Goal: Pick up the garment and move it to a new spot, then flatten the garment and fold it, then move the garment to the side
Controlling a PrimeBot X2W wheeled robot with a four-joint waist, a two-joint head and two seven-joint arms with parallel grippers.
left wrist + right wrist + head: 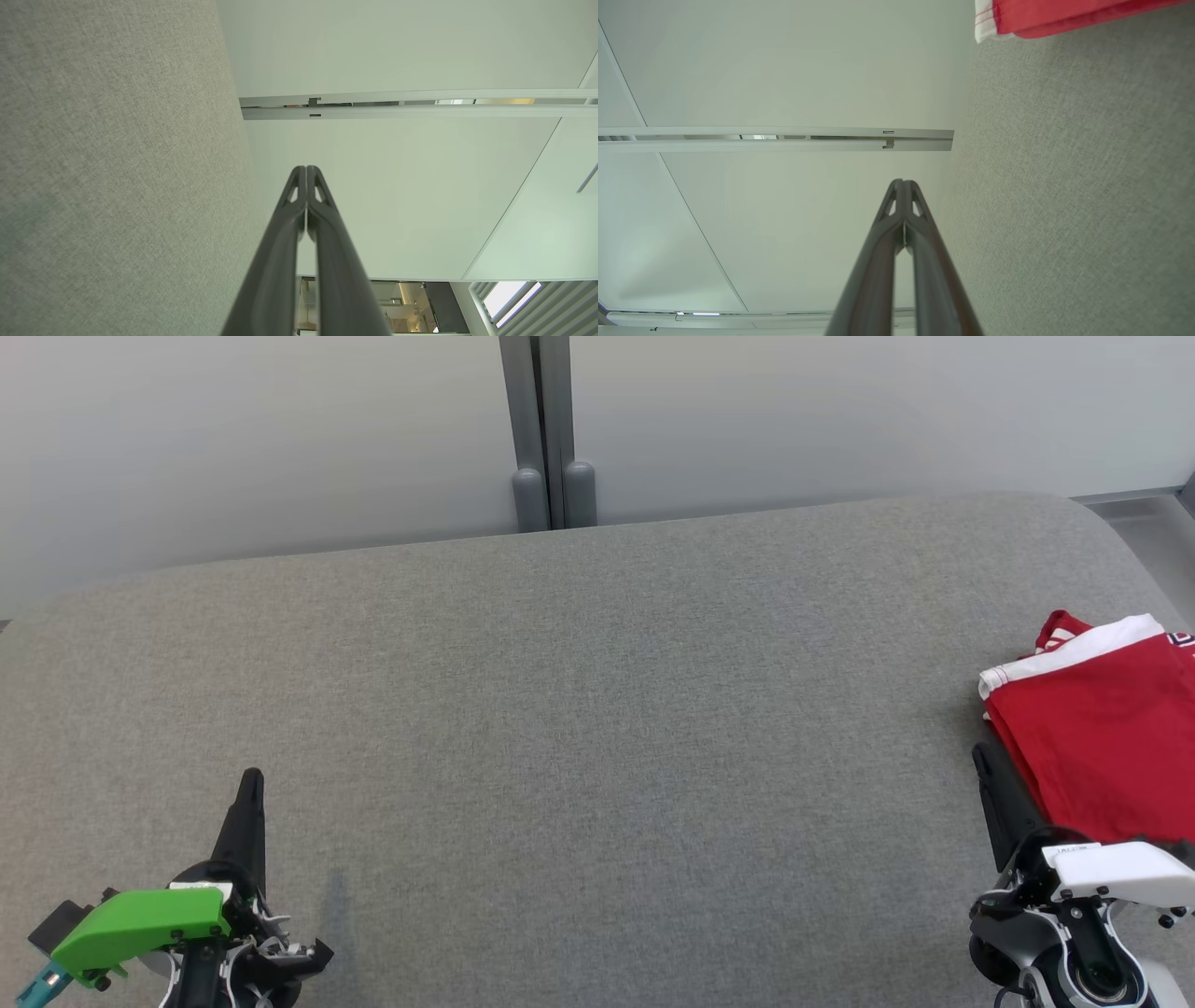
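Red garment (1106, 756) lies folded at the right edge of the table (597, 709) beside the right gripper (980, 753); it and the left gripper (250, 777) have fingers closed, empty, so a sideways sweep could push the garment off.

This looks like an office-style test room or lab. A broad tabletop (597, 709), covered in plain grey woven fabric and rounded at its far corners, stretches ahead of the left end effector (250, 777) and the right end effector (980, 751). Just past its far edge, ahead of both, stand smooth pale partition panels (233, 439). They are joined by a grey metal post (546, 429) with two rounded feet, which stands ahead and between the two end effectors. In the left wrist view, near the base of the left end effector, a gap past the panels shows a lit room (402, 305). Beside it are a slatted screen (551, 308) and a bright window (511, 294).
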